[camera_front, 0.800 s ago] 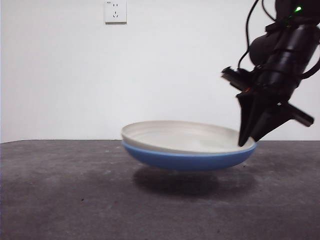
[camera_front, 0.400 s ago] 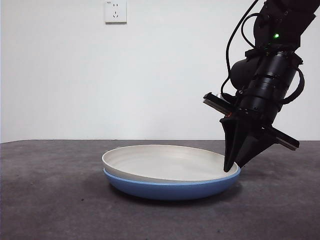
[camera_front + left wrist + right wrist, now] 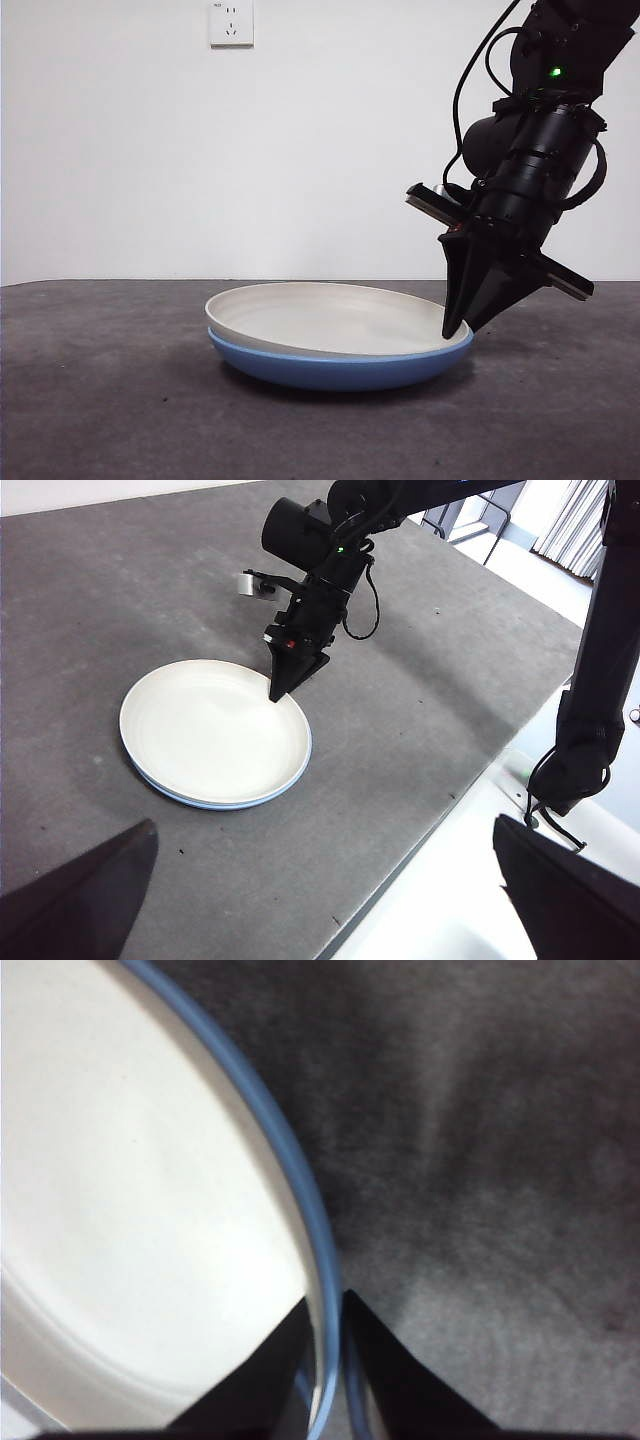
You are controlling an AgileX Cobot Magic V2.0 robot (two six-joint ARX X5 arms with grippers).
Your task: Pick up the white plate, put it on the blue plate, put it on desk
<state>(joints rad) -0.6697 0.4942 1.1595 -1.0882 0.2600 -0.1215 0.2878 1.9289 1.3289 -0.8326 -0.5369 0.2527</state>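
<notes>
Front view: right tool (image 3: 458, 328) is pinching the stacked rims of matte cream round plate (image 3: 330, 318) & glossy blue round plate (image 3: 330, 368), both resting on grey speckled surface (image 3: 100, 400).

Right wrist: jaws nearly closed, straddling that rim edge.

Left wrist: left tool (image 3: 320, 900) is waiting wide open, holding nothing, well away.

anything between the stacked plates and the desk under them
Nothing visible. The blue plate, with the white plate nested in it, sits on the desk, the right gripper clamped on their rim. The left gripper waits apart.
</notes>
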